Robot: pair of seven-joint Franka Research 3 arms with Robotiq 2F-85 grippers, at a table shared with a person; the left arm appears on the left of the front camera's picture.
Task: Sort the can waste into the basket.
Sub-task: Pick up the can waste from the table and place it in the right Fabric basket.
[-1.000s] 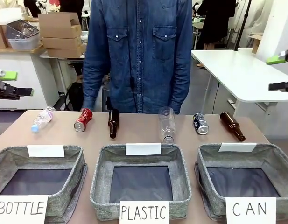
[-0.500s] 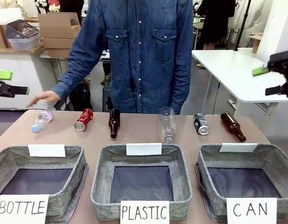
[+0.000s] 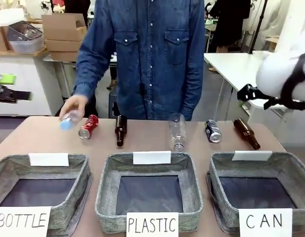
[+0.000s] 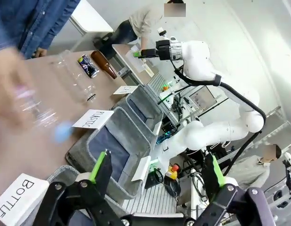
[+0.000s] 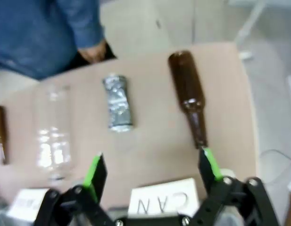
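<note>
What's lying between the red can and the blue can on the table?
A brown bottle and a clear plastic bottle, seen in the front view.

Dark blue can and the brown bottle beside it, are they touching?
Apart. The front view shows bare table between the dark blue can and the brown glass bottle; the right wrist view shows the same gap.

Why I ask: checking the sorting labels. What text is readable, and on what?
"BOTTLE": sign on left basket.
"PLASTIC": sign on middle basket.
"CAN": sign on right basket.
Rim tags: blank.
Print on red can and blue can: too small to read.
</note>
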